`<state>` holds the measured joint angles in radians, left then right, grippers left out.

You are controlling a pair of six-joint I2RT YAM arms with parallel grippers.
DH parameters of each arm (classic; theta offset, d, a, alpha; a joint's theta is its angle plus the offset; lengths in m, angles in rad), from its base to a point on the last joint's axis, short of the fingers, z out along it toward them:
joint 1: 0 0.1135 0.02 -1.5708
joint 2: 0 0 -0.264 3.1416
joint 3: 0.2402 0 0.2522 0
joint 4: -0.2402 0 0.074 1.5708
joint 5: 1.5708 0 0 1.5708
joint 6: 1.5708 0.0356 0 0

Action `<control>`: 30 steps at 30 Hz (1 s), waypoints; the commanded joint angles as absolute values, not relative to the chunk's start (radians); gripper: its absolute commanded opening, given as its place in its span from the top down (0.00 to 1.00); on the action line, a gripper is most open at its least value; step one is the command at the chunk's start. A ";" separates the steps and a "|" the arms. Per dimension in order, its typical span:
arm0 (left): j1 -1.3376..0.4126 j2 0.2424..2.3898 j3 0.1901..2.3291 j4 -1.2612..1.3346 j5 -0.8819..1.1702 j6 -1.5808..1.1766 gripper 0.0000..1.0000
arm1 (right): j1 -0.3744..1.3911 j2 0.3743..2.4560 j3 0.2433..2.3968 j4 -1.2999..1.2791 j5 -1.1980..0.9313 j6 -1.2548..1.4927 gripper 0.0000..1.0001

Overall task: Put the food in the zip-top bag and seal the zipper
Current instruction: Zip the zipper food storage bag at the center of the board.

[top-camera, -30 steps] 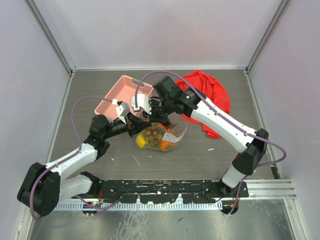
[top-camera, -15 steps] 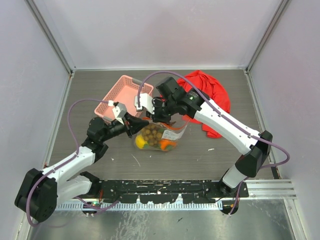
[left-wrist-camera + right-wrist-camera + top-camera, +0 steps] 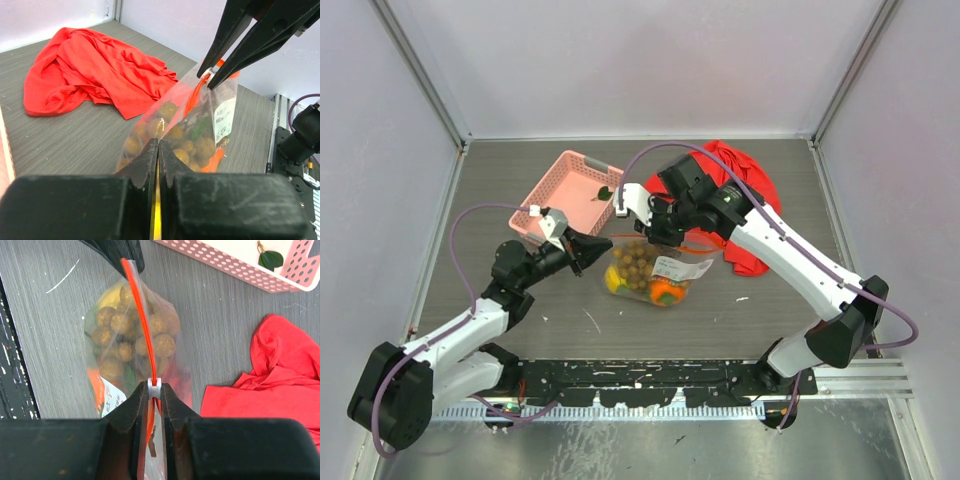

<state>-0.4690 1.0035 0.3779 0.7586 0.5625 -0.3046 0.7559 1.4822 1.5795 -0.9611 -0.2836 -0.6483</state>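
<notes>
The clear bag (image 3: 655, 272) sits in the middle of the table (image 3: 770, 310), just near of the pink basket (image 3: 570, 192) and left of the red cloth (image 3: 748, 190). The food is inside it: a mass of brown berries (image 3: 134, 335), a yellow fruit (image 3: 612, 282) at the left end and an orange (image 3: 667, 294) at the near right. A white label (image 3: 682, 268) shows on the bag's right side.

The bag's top edge is lifted, and its red zipper (image 3: 139, 315) runs as one thin straight line between the two grippers. The left gripper (image 3: 158, 149) has its jaws pressed together just beside the left end of that edge. The right gripper (image 3: 154, 392) has its jaws closed on the small white slider (image 3: 154, 383) partway along the zipper.

A dark green leaf (image 3: 604, 193) lies in the basket.
</notes>
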 commanded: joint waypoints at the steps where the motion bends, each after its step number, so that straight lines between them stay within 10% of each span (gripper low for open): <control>1: -0.450 0.987 0.412 0.777 0.573 -0.288 0.87 | 0.742 1.427 1.598 -0.962 -0.267 -0.641 0.99; 6: -0.449 1.036 0.473 0.764 0.663 -0.261 0.48 | 0.742 1.441 1.619 -0.972 -0.284 -0.654 0.99; 19: -0.453 1.303 0.667 0.785 0.904 -0.285 0.33 | 0.742 1.445 1.607 -0.950 -0.329 -0.680 0.99; 23: -0.467 1.354 0.701 0.801 0.949 -0.304 0.42 | 0.742 1.454 1.612 -0.947 -0.340 -0.680 0.99; 30: -0.471 1.340 0.680 0.800 0.885 -0.318 0.99 | 0.742 1.428 1.577 -0.951 -0.306 -0.670 0.99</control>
